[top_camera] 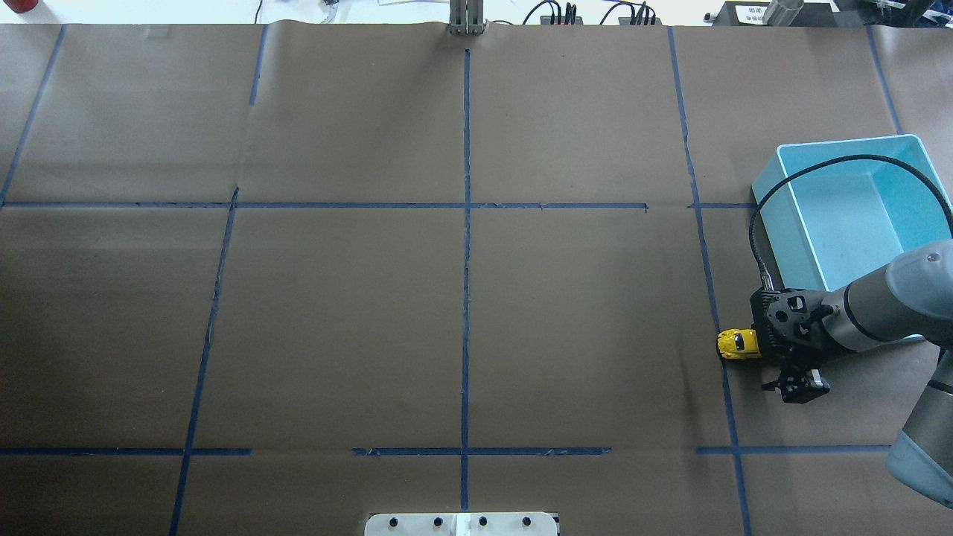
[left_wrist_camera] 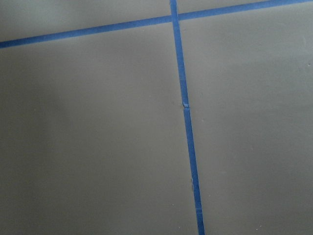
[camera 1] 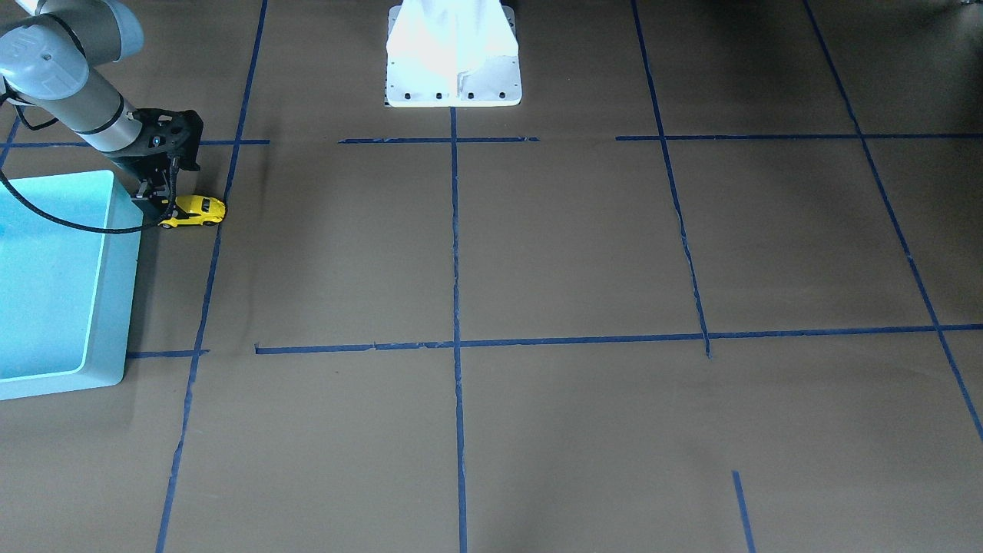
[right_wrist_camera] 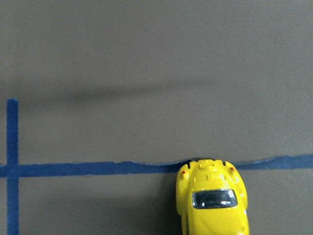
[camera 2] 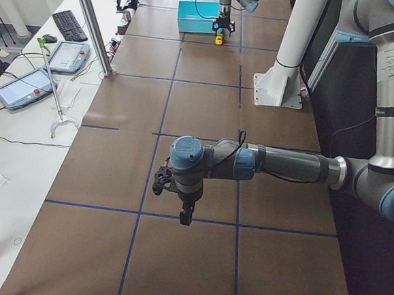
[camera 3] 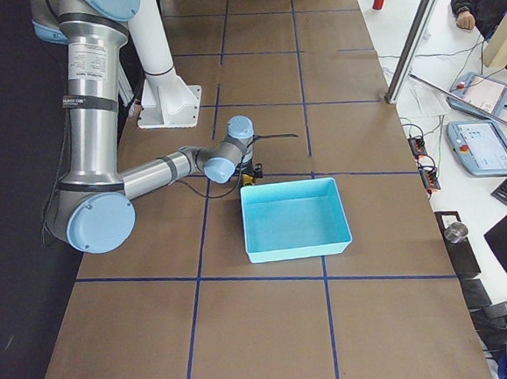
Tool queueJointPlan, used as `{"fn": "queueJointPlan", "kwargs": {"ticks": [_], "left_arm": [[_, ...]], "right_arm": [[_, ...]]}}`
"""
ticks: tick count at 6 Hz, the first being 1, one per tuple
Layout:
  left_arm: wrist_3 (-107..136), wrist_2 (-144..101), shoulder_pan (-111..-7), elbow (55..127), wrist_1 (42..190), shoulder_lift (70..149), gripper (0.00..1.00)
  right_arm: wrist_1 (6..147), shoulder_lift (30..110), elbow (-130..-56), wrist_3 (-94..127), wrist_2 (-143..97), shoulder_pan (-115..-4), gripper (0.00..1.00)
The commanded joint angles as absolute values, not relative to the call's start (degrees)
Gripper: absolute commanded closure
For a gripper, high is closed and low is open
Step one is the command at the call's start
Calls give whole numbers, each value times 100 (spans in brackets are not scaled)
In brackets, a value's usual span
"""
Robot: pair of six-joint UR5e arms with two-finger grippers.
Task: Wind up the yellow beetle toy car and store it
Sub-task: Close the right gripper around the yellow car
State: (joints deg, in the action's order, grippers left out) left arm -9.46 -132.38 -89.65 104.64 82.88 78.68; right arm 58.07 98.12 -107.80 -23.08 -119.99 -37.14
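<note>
Yellow beetle toy car [camera 1: 198, 210] sits wheels-down on the table [camera 1: 537, 253], on a blue tape line [right_wrist_camera: 98, 169], just beside the blue bin [camera 1: 115, 269]. Right gripper [camera 1: 163, 204] is low at the car's bin-side end; cannot tell if spread or pinching. Left gripper [camera 2: 186, 213] is well apart, state can't tell either. Probably best: clamp the body sides, keep the wheels pressed down, drag straight, stay clear of the bin wall.

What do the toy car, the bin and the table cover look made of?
Toy car: glossy yellow shell with highlights, plastic or painted metal, unclear. Bin: smooth light-blue moulded plastic, probably; rounded rim. Table cover: matte brown paper, seamed, with blue tape lines.
</note>
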Motion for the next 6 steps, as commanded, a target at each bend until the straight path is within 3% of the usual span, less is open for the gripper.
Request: {"fn": "queueJointPlan", "kwargs": {"ticks": [1,6], "left_arm": [[-984,-13245,-9078,10398,8341,7866,0],[-984,-13254,-9114,10310,8341,7866,0]], "right_arm": [[5818,9826,-10758,-2355,-11997,-3770,0],[5845,9564,-10600,-2549,-11988,-3938,7]]}}
